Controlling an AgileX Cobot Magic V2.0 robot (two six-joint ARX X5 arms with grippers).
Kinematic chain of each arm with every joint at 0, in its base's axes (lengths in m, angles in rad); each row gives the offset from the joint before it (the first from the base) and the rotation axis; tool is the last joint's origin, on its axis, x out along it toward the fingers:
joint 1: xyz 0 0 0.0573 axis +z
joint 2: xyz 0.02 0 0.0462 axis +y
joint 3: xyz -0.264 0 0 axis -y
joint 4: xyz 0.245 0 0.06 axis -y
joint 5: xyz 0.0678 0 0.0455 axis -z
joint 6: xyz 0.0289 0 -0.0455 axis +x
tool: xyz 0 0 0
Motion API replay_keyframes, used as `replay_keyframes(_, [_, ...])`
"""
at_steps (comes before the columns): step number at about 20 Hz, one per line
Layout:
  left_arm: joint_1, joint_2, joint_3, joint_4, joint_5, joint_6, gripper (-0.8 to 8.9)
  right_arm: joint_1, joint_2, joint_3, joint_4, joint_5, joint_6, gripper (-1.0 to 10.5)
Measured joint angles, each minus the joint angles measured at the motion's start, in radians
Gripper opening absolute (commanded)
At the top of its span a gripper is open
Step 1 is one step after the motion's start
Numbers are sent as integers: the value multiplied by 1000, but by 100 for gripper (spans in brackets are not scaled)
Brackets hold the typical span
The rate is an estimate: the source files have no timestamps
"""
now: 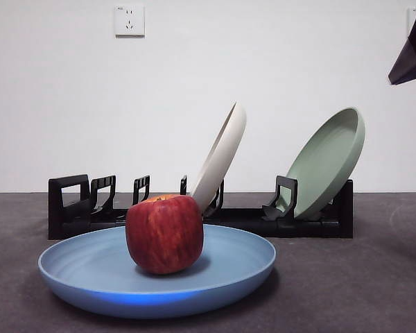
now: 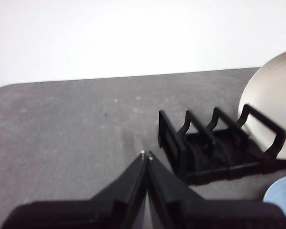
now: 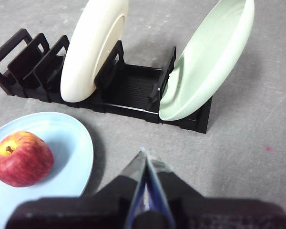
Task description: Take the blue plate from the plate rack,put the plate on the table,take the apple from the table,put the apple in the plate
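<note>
A dark red apple (image 1: 164, 233) is sitting inside the blue plate (image 1: 90, 263), which is lying flat on the grey worktop (image 1: 347, 277) in front of a long black plate rack (image 1: 69, 205). Both grippers are hanging clear of everything: the left gripper (image 2: 146, 155) near the rack's left end, the right gripper (image 3: 144, 151) above the worktop near the rack's right half, each with jaws pressed together and holding nothing.

The task looks complete, so little is at risk. The apple is resting near the plate's centre and could roll if an arm nudges the rim. The cream plate (image 1: 222, 156) and green plate (image 1: 326, 163) are leaning steeply in their slots; a bump to the rack might tip them.

Count: one apple, three plates, one rack, two grippers, two wall sockets (image 1: 130, 20).
</note>
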Motion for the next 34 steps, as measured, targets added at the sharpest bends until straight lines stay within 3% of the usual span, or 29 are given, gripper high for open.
replay_keyframes(5, [43, -46, -137, 19, 7, 5, -1, 0, 0, 0, 0, 0, 0, 1])
replay_keyframes(9, [47, -64, -138, -49, 6, 10, -1, 0, 0, 0, 0, 0, 0, 1])
replay_keyframes(24, [47, -66, -138, -49, 7, 11, -1, 0, 0, 0, 0, 1, -1, 2])
replay_keyframes(27, [47, -66, -138, -49, 7, 11, -1, -10, -25, 0, -20, 11, -43, 2])
replay_keyframes(30, [47, -66, -138, -49, 7, 11, -1, -105, -120, 0, -6, 11, -96, 2])
replay_keyframes(34, [47, -66, -138, -49, 7, 11, -1, -364, -282, -69, 79, -88, -121, 2])
